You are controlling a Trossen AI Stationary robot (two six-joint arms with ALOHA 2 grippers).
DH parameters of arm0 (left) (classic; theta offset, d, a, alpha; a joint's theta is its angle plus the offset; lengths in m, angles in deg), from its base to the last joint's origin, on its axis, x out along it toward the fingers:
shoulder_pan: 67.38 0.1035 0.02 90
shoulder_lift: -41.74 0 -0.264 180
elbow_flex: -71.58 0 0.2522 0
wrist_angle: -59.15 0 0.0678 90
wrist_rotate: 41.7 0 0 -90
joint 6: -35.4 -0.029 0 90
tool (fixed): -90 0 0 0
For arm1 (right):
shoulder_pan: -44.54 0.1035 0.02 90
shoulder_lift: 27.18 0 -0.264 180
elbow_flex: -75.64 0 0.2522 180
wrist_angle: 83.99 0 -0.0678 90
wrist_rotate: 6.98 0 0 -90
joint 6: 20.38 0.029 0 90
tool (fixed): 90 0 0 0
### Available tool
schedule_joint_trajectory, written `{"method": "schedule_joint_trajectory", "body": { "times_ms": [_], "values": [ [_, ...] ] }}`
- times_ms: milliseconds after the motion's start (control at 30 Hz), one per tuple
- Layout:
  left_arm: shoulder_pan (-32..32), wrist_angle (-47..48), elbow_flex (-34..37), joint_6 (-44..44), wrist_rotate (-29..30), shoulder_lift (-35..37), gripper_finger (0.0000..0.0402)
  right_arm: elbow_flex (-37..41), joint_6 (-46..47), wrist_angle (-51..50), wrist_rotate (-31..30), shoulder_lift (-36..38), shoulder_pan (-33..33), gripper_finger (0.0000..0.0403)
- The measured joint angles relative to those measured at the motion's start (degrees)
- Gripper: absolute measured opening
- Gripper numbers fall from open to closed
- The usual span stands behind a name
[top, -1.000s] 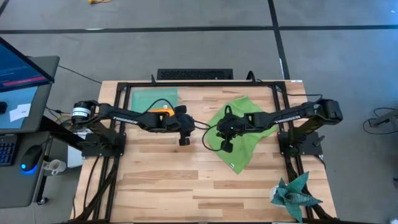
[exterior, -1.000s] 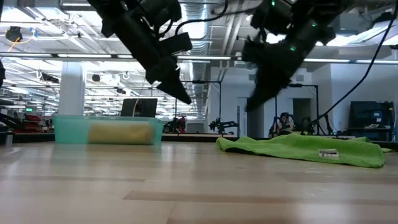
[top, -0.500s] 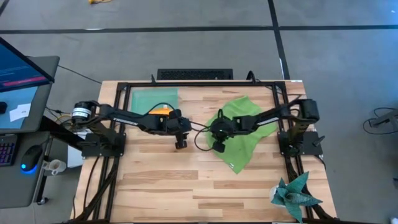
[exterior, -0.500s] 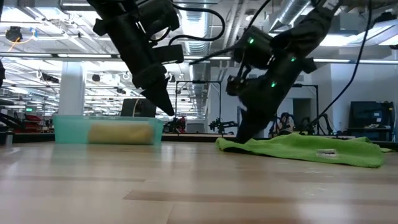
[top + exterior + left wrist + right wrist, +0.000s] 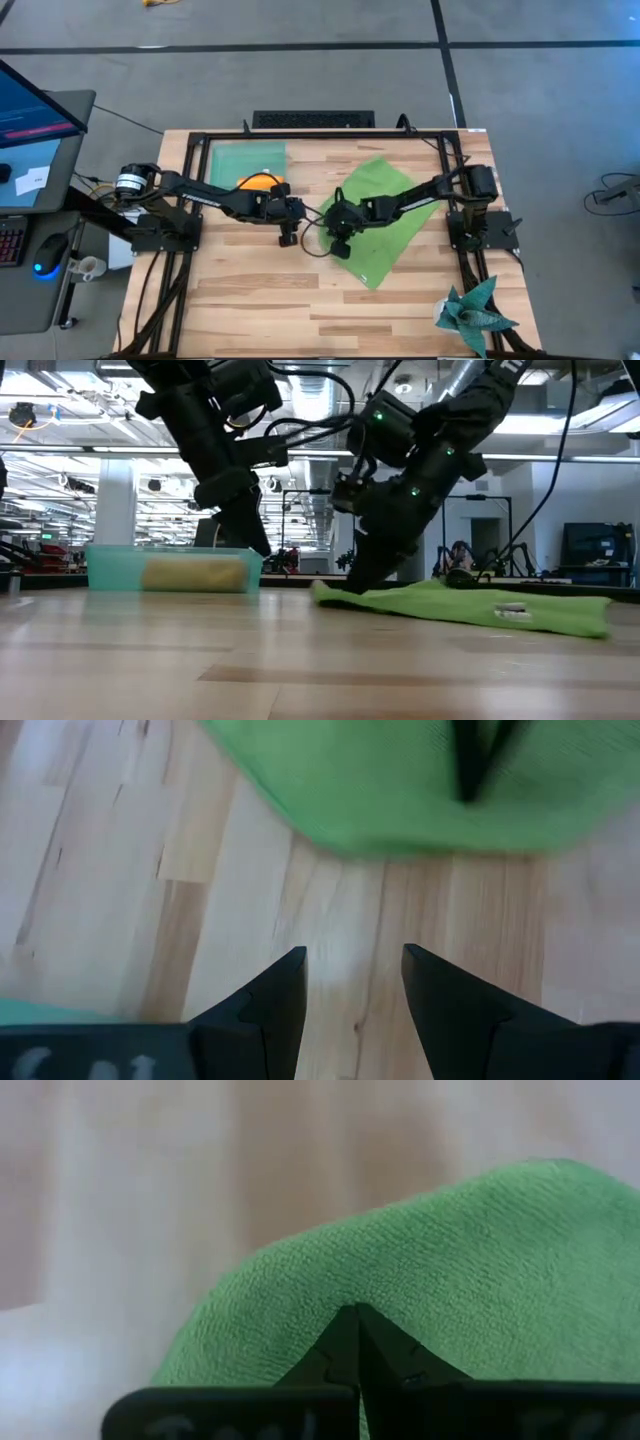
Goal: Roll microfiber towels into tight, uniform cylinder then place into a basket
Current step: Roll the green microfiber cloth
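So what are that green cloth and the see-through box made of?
The green cloth looks like soft, fuzzy microfiber: its nubby pile shows up close and it drapes limply. The box seems to be translucent teal plastic, since an orange roll shows dimly through its wall.

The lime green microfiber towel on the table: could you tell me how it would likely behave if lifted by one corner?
The lime green microfiber towel lies flat with soft ripples, so it would probably droop limply. Its fuzzy weave suggests it grips rather than slips.
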Motion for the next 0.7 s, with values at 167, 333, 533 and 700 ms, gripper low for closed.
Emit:
{"method": "schedule_joint_trajectory", "body": {
  "times_ms": [167, 333, 533, 700],
  "values": [
    [-0.1, -0.1, 0.0, 0.5, -2.9, 0.0, 0.0157, -3.6, 0.1, -0.4, 7.6, -3.3, 3.4, 0.0025],
    [-0.8, -0.7, 0.0, 1.2, -4.0, 0.0, 0.0157, -6.4, 2.8, -1.9, 16.0, -4.1, 7.4, 0.0027],
    [-2.5, -0.9, 0.0, 2.6, -4.0, 0.0, 0.0157, -9.6, 2.8, -7.3, 17.9, -4.2, 11.3, 0.0021],
    [-4.2, -1.0, 0.0, 4.5, -4.2, 0.0, 0.0157, -11.9, 3.0, -13.7, 15.2, -2.9, 13.2, 0.0021]
  ]
}}
